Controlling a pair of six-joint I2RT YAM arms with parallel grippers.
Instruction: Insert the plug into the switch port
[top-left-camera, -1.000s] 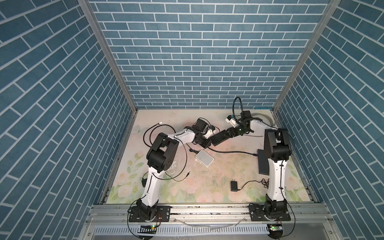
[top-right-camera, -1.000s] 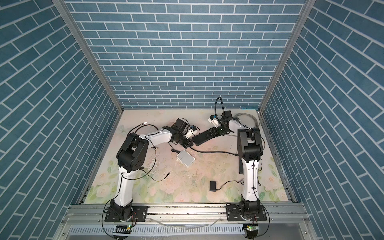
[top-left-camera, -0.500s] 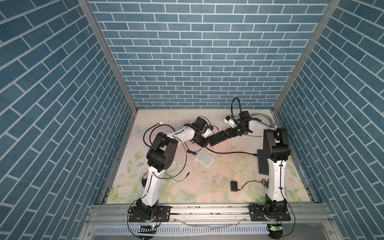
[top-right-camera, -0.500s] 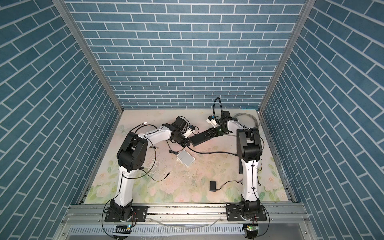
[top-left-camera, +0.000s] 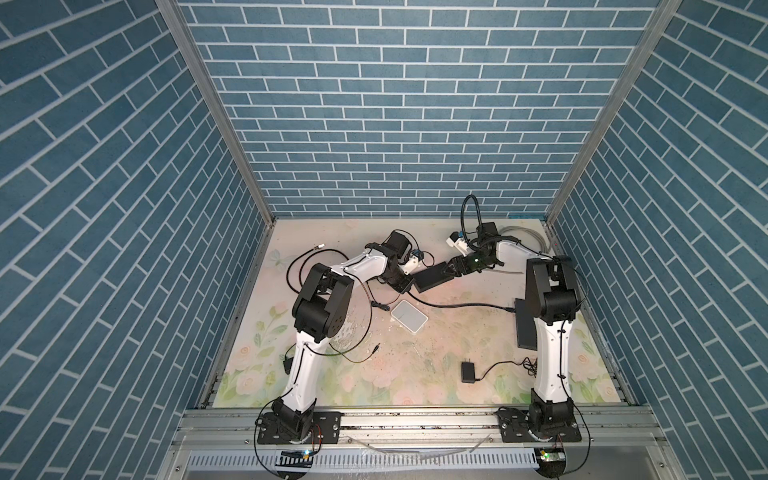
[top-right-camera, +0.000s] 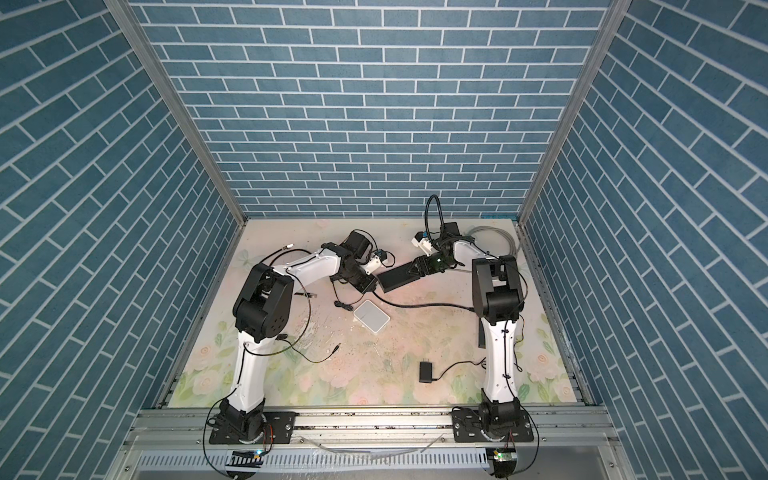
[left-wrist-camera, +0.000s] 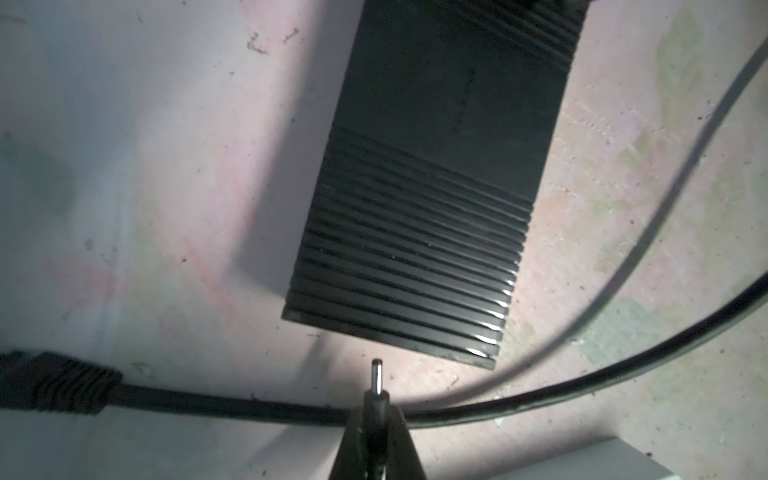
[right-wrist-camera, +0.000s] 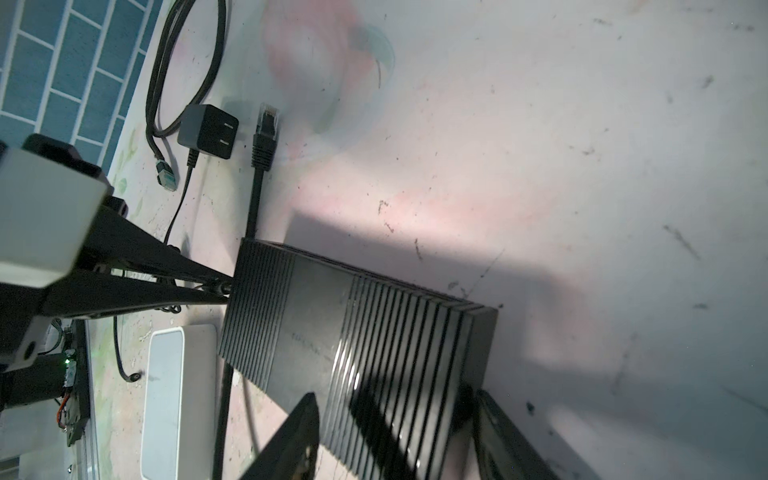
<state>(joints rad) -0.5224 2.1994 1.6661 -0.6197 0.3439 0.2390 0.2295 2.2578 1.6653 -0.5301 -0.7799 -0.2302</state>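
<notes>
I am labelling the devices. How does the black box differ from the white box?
The black box is ribbed and long; the white box is smooth and squarer. The black box is gripped by the right tool; the white box lies untouched on the table. Both are flat and rectangular.

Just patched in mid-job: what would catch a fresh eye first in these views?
The arms meet toward the back of the mat: the right gripper holds the black switch by one end, while the left gripper pinches a barrel plug whose tip sits just short of the switch's free end. A white box lies just in front of them.
</notes>
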